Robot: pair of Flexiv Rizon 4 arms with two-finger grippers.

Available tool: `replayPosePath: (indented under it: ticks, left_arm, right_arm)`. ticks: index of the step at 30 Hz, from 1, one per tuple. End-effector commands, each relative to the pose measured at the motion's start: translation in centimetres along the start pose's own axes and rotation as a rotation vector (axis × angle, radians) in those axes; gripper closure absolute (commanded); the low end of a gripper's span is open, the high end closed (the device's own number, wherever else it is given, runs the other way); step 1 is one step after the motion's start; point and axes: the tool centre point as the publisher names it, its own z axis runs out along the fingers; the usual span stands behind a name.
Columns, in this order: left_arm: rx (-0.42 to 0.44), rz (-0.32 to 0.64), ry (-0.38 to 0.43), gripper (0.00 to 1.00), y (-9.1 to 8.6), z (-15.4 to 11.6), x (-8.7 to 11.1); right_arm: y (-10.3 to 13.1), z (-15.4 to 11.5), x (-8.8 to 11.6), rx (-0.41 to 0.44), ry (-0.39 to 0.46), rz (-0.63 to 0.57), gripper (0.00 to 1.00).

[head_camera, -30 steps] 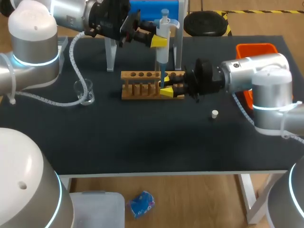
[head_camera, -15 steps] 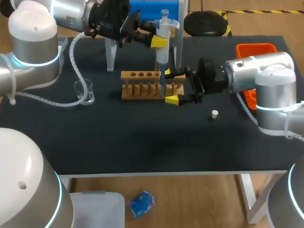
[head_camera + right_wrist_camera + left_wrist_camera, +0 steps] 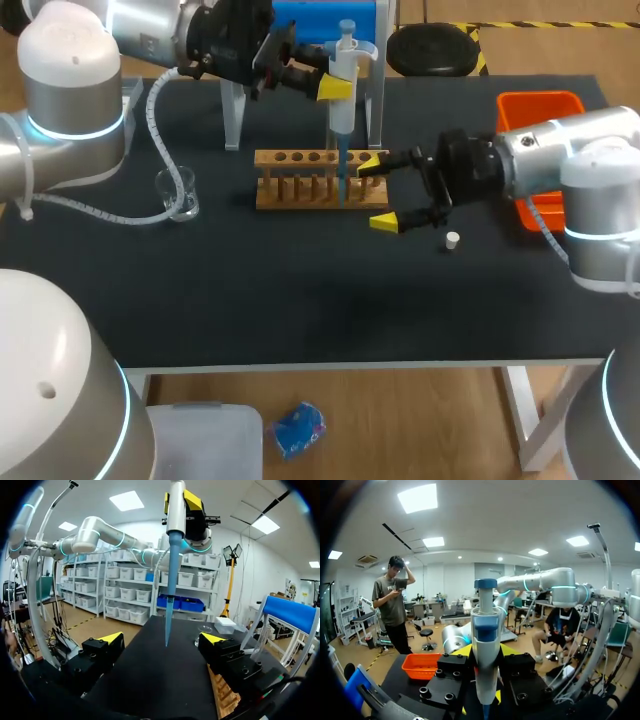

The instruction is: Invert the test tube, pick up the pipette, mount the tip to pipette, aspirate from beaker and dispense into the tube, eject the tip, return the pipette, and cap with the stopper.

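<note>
My left gripper [image 3: 335, 88] is shut on the white pipette [image 3: 343, 85] and holds it upright above the wooden tube rack [image 3: 300, 182]. The pipette's blue tip [image 3: 341, 165] points down into the rack's right part; I cannot make out the test tube there. In the left wrist view the pipette [image 3: 485, 645] stands between the fingers of the left gripper [image 3: 485, 680]. My right gripper [image 3: 378, 192] is open just right of the rack, holding nothing. In the right wrist view the blue tip [image 3: 171, 585] hangs ahead of the right gripper [image 3: 162, 640]. A small white stopper [image 3: 452, 239] lies under the right arm. The glass beaker [image 3: 176, 192] stands at the left.
The pipette stand [image 3: 234, 118], with white legs and a blue top, is behind the rack. An orange bin [image 3: 540, 104] sits at the table's back right, also visible past the left gripper as the orange bin [image 3: 420, 666]. A white ribbed cable [image 3: 100, 212] hangs from the left arm, passing over the beaker in the head view.
My right gripper has opened at the rack and drawn back to the right. The left arm and the pipette have stayed where they were.
</note>
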Motion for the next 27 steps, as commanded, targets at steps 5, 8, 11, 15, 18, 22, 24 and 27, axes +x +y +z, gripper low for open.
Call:
replayPosePath:
  ticks: [5, 8, 11, 15, 18, 22, 24, 27]
  left_arm:
    - [0.0, 0.001, -0.002, 1.0, 0.0, 0.0, 0.1]
    - [-0.005, 0.003, -0.02, 1.0, 0.2, -1.3, 0.1]
    - [0.001, 0.017, -0.03, 1.0, 0.3, -3.0, 0.1]
    - [-0.022, 0.007, -0.047, 1.0, 1.1, -5.9, 0.0]
    - [-0.038, -0.004, -0.053, 1.0, 1.8, -7.9, -0.2]
    - [-0.047, -0.013, -0.072, 1.0, 2.7, -10.4, -0.5]
    - [-0.055, -0.018, -0.078, 1.0, 3.2, -11.5, -0.7]
    - [-0.055, -0.021, -0.084, 1.0, 3.7, -12.9, -0.9]
  right_arm:
    - [0.1, -0.1, 0.1, 0.002, -0.001, 0.0, 0.0]
    - [0.1, -0.1, 0.1, 0.002, -0.001, 0.0, 0.0]
    - [0.1, -0.1, 0.1, 0.002, -0.001, 0.0, 0.0]
    - [0.1, -0.1, 0.1, 0.002, -0.001, 0.0, 0.0]
    - [0.1, -0.1, 0.1, 0.002, -0.001, 0.0, 0.0]
    - [0.1, -0.1, 0.1, 0.002, -0.001, 0.0, 0.0]
    - [0.1, -0.1, 0.1, 0.002, -0.001, 0.0, 0.0]
    - [0.1, -0.1, 0.1, 0.002, -0.001, 0.0, 0.0]
